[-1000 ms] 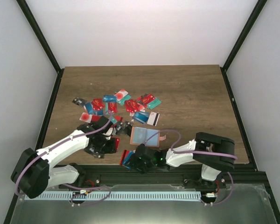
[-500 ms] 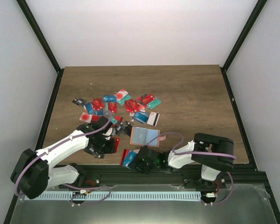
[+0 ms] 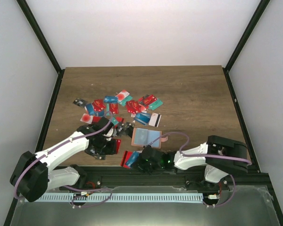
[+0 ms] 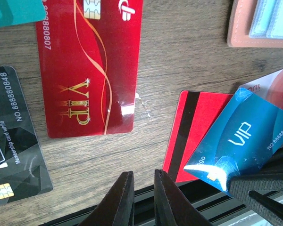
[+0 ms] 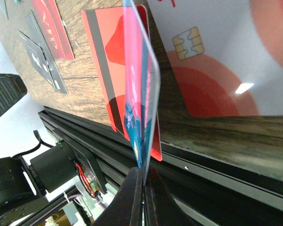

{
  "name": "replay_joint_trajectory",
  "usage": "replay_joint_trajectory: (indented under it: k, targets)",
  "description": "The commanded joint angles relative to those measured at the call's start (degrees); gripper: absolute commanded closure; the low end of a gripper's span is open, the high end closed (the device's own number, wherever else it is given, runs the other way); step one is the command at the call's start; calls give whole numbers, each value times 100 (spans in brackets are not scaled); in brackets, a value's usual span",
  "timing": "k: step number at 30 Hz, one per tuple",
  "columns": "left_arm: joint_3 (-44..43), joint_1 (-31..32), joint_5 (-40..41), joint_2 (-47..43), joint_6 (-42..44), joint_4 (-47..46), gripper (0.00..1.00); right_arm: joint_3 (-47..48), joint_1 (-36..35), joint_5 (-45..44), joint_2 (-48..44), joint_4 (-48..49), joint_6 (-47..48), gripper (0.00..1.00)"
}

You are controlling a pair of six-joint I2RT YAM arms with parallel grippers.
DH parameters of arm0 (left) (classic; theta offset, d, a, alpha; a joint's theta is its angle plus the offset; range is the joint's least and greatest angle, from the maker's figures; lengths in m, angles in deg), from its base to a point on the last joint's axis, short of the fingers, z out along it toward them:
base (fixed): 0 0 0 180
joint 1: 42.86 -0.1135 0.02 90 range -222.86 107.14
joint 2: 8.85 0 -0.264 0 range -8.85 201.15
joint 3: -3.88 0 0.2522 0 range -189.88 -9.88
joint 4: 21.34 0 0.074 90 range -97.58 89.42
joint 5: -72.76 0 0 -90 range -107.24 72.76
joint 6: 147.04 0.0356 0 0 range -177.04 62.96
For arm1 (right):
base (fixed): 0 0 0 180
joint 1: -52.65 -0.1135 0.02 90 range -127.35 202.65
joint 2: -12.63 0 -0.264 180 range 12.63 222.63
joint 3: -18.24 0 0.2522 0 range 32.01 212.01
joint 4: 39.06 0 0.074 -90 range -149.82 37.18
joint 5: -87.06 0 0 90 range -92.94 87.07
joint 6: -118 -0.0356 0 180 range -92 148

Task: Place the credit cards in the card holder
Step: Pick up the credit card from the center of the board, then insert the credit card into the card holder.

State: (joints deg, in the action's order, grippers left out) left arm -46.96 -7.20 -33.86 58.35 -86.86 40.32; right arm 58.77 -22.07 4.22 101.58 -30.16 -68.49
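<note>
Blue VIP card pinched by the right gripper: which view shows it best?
Left wrist: the blue VIP card shows its printed face legibly. Right wrist shows it edge-on in the right gripper; top external shows only a small blue patch.

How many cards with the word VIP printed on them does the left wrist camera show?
2. A red card lies flat at upper left. A blue card at lower right, over a striped red card, is pinched by the right gripper. Others may be hidden.
</note>
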Motion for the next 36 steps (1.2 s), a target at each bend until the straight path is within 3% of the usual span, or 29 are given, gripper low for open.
replay_joint_trajectory:
  k: [1,11,16,26,36]
  targets:
    - [-286,20,24,-143,-120,21,85,43,19,-355,-333,-1037,164,99]
    - [-1306,19,171,-448,-360,177,83,956,538,-50,-1310,-2300,2114,99]
    - [-1792,-12,-82,-607,-159,0,67,1034,1239,473,-2114,-2683,3113,99]
    - [-1596,-348,-1860,-987,-97,-1497,33,910,2761,2441,-3426,-2788,4561,99]
    - [-1195,-560,-3557,-947,-965,-3499,31,1040,3225,3762,-3791,-2480,5027,99]
